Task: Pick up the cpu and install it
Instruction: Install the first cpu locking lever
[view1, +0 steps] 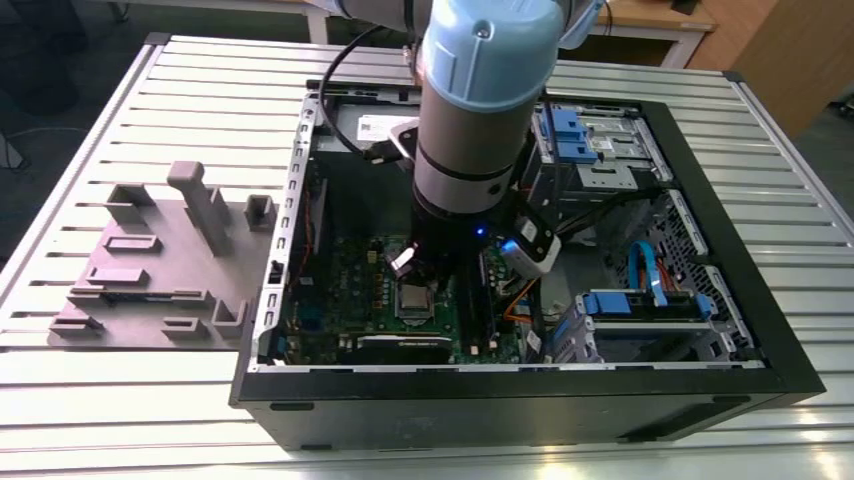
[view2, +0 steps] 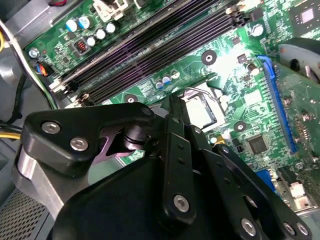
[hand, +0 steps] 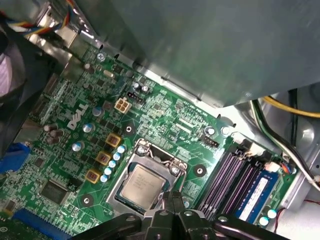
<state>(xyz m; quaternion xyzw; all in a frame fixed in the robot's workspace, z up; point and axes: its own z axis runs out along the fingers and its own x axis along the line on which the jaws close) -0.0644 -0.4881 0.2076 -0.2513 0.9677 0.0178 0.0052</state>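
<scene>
While my hand (hand: 172, 200) is hovering just above the cpu (hand: 142, 186) lying in the socket frame (hand: 150, 165), fingers clenched together and gripping nothing, I am judging that staying centred matters most.

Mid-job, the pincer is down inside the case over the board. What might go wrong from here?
1. The pincer hangs right by the cpu, which lies within the socket frame; a sideways nudge might shift or scratch it.
2. The arm reaches into the case close to loose cables; a snag seems possible.
</scene>
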